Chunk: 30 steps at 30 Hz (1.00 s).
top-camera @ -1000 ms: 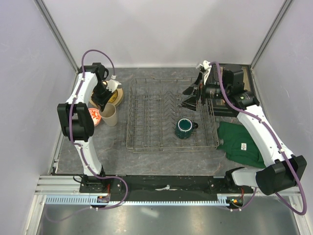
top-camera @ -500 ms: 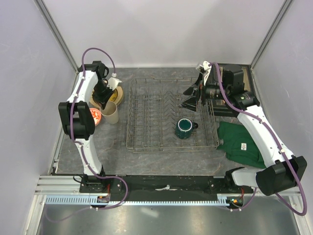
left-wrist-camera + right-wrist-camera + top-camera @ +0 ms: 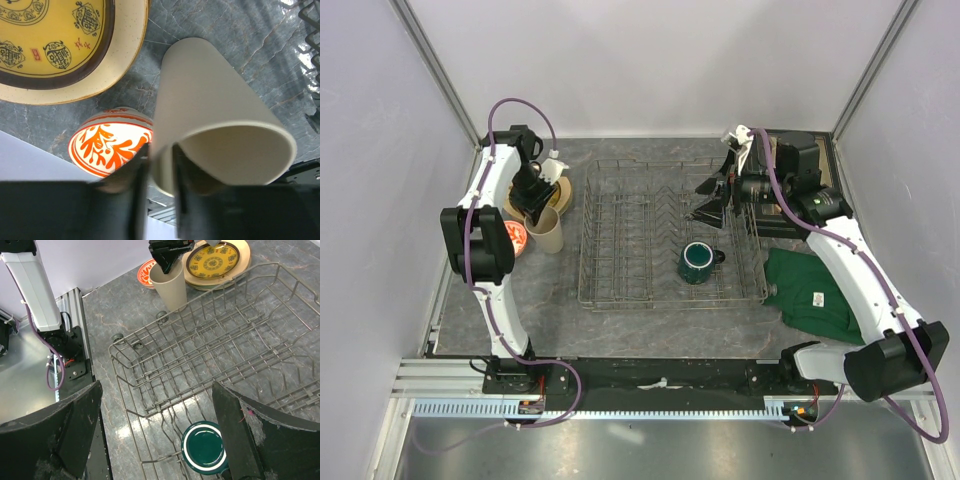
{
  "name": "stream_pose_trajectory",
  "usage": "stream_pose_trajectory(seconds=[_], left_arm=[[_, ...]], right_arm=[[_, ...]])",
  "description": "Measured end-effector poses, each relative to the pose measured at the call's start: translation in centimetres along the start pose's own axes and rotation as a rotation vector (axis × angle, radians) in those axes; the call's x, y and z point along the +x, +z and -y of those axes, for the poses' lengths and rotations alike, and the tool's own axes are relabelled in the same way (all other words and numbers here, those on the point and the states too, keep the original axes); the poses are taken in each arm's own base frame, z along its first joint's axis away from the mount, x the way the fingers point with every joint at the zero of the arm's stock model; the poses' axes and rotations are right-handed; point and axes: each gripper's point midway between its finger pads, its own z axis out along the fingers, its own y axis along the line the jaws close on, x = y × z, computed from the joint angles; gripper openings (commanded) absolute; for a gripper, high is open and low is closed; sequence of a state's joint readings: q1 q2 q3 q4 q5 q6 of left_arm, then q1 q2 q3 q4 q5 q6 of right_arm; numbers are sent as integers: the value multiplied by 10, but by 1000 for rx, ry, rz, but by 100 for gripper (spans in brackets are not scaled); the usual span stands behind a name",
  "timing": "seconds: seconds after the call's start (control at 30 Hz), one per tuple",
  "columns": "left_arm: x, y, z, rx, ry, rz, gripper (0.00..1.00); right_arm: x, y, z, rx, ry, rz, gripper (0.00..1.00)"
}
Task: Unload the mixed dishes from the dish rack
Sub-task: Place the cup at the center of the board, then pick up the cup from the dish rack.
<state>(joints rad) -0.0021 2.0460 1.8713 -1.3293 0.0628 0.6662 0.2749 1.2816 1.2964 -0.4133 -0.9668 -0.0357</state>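
Observation:
The tall beige tumbler (image 3: 546, 234) stands on the table left of the grey wire dish rack (image 3: 620, 250). My left gripper (image 3: 534, 210) is opening at its rim; in the left wrist view the fingers (image 3: 139, 200) are at the tumbler's wall (image 3: 215, 115). The red-and-white bowl (image 3: 107, 145) sits beside it. The gold-brown plate (image 3: 50, 35) lies on the pale plate (image 3: 127, 50). The dark green mug (image 3: 698, 262) stands in the rack's near right part. My right gripper (image 3: 708, 198) hovers open and empty above the rack, with the mug (image 3: 204, 447) between its fingers in the right wrist view.
A folded green cloth (image 3: 810, 290) lies on the table right of the rack. A dark box (image 3: 798, 160) sits at the back right behind my right arm. White walls close in both sides and the back.
My left wrist has turned slightly over the tumbler. The tumbler, the mug and my right arm have hardly moved.

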Motion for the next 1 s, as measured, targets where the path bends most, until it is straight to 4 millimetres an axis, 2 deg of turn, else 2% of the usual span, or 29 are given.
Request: stream_pose_trajectory(seconds=[0.23, 0.3, 0.47, 0.6, 0.73, 0.87, 1.0], left_arm=[[0, 0, 0, 1, -1, 0, 63], [-1, 0, 0, 2, 0, 2, 66], [-12, -13, -1, -4, 3, 55, 82], [-28, -38, -6, -42, 12, 144, 90], [-40, -76, -6, -94, 25, 253, 93], [-43, -112, 5, -115, 42, 355, 97], [-40, -138, 19, -120, 58, 433, 98]], right_arm=[[5, -2, 2, 12, -17, -18, 98], [12, -3, 5, 30, -24, -43, 98], [39, -6, 25, 118, -49, -143, 98], [68, -9, 40, 197, -79, -271, 98], [97, -6, 44, 239, -129, -413, 98], [121, -5, 50, 273, -185, -530, 98], [146, -4, 52, 278, -223, -648, 98]])
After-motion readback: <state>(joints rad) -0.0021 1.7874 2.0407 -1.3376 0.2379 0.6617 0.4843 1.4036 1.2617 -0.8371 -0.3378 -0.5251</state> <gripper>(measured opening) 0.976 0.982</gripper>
